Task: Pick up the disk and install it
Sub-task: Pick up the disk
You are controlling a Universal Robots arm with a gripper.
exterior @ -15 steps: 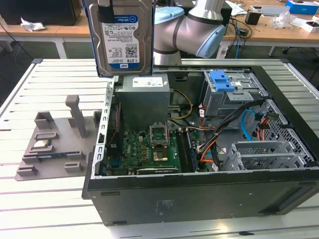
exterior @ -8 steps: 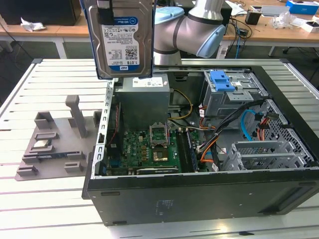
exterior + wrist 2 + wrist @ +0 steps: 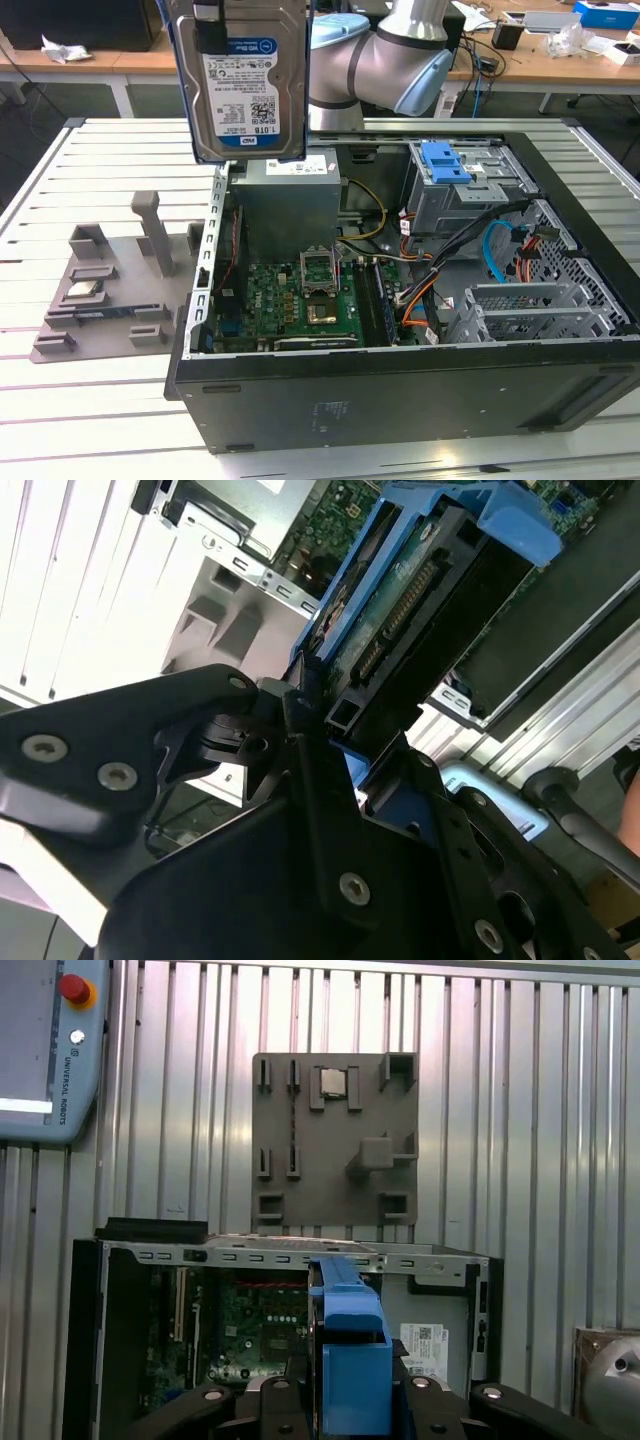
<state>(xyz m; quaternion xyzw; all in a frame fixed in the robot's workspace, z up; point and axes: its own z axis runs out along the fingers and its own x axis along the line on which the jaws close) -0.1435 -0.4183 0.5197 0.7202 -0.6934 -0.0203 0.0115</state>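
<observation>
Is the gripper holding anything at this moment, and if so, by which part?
Yes. The gripper is shut on the disk, clamped across its flat faces at the upper end; the disk hangs above the open computer case.

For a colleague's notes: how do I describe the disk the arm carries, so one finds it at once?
Start at the open black computer case on the slatted white table. Above its corner on the exterior view's left, the tool holds a flat silver-metal hard drive upright in the air. Unlike the grey metal box beneath, it has a blue plastic frame and a white-and-blue label.
</observation>
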